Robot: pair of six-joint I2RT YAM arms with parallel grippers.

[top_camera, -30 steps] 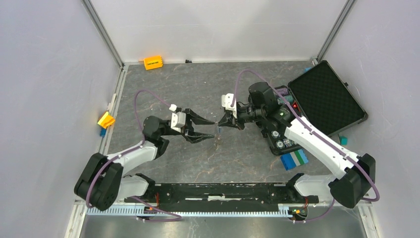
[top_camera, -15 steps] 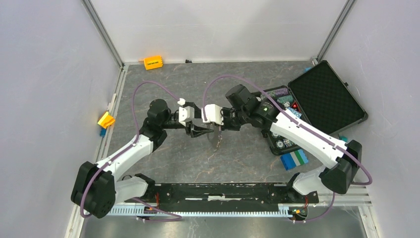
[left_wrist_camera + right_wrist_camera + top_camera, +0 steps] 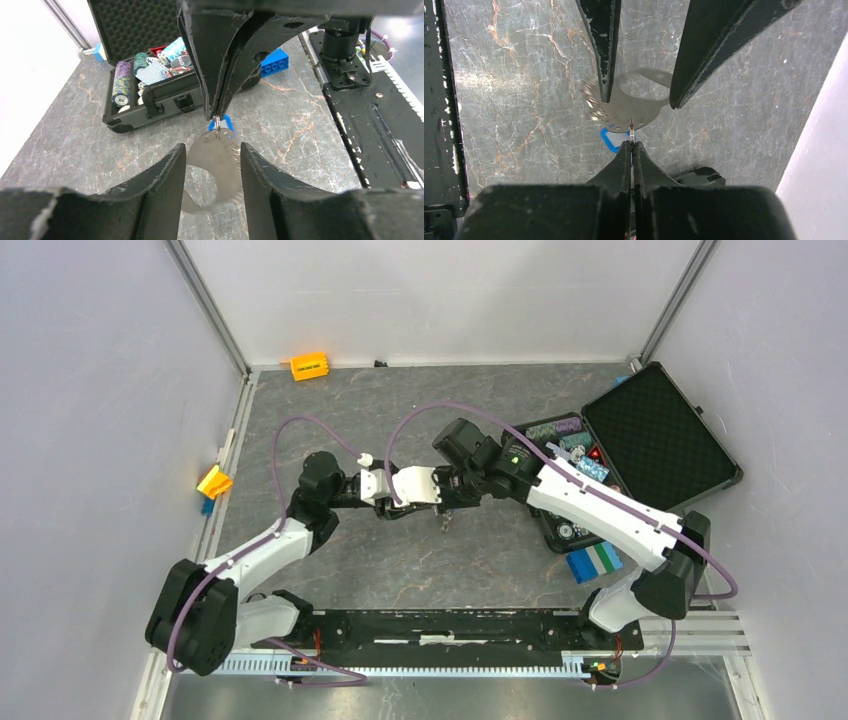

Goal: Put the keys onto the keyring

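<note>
The keyring (image 3: pixel 216 162) is a flat grey plate with a serrated edge and small holes; it also shows in the right wrist view (image 3: pixel 624 111). It hangs from a small metal ring (image 3: pixel 630 129), with a key's blue tag (image 3: pixel 611 140) behind it. My right gripper (image 3: pixel 631 142) is shut on that small ring; it enters the left wrist view from above (image 3: pixel 216 116). My left gripper (image 3: pixel 213 152) is open, one finger on each side of the keyring, just above it. In the top view both grippers meet mid-table, left (image 3: pixel 420 506), right (image 3: pixel 440 502). The black-headed key is not visible.
An open black case (image 3: pixel 660 430) with poker chips lies at the right, also in the left wrist view (image 3: pixel 150 95). A blue-and-white block (image 3: pixel 594 562) lies before it. An orange block (image 3: pixel 309 366) sits at the back, a yellow one (image 3: pixel 214 481) at the left edge.
Both arms have closed in on each other. My left gripper moved right and narrowed around the hanging keyring. My right arm swung left, still holding the small ring.
</note>
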